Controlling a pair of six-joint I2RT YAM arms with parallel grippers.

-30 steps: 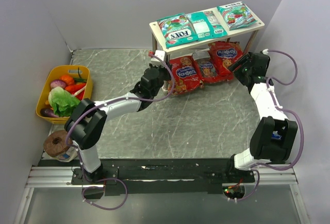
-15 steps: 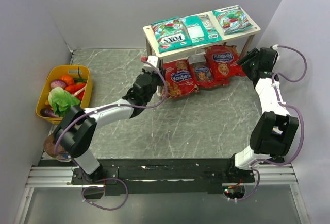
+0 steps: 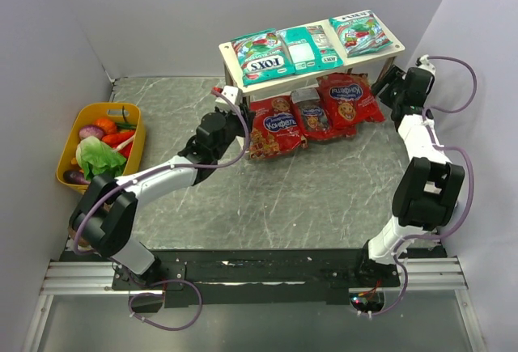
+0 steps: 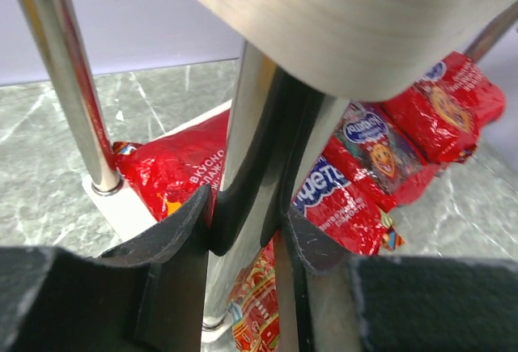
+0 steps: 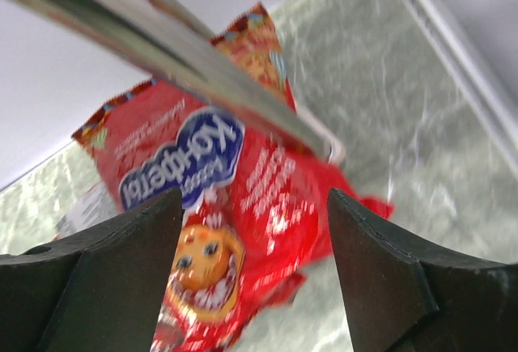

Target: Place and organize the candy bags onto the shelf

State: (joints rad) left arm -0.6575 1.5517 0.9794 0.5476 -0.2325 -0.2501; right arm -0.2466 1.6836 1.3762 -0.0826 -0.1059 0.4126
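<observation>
shelf [image 3: 229, 59] top full, red bags [image 3: 312, 113] fill btm

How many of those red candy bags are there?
3, side by side on the bottom level of the shelf: left bag, middle bag, right bag. Their back ends sit under its top level, so another could be hidden there.
</observation>
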